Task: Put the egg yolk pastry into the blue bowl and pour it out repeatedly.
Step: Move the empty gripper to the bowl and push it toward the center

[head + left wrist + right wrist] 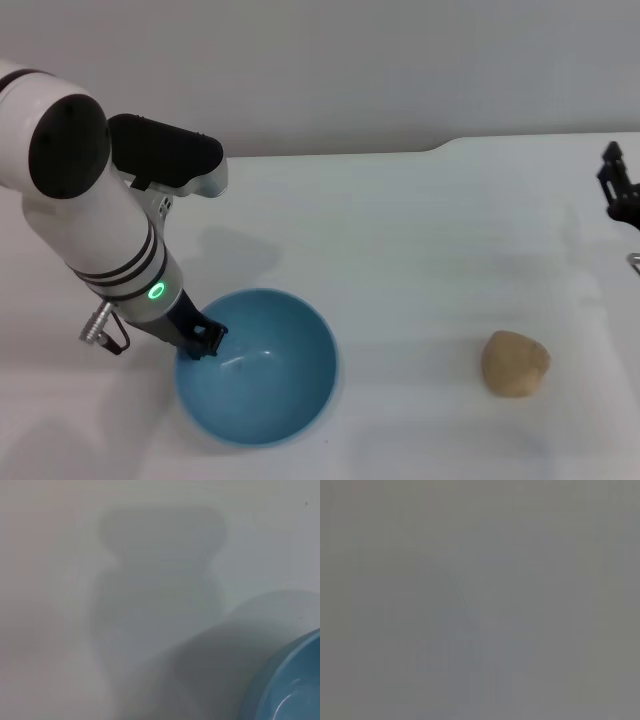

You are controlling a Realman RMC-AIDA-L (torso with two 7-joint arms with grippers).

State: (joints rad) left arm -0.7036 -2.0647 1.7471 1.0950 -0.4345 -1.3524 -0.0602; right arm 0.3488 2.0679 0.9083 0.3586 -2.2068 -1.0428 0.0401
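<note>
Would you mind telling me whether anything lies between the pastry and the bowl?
Nothing visible does. The pastry sits on bare table to the right of the bowl. The left gripper is at the bowl's left-side rim; the right gripper is at the right edge.

no readable text, labels or numbers

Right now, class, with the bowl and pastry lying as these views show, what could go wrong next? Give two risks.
1. The left gripper sits at the rim of the blue bowl; a lift or tilt from one edge could let the glossy bowl slip or tip.
2. The egg yolk pastry lies on the table, well apart from the bowl. The right gripper is at the far edge of view, so a nudge could roll the rounded ball away.
</note>
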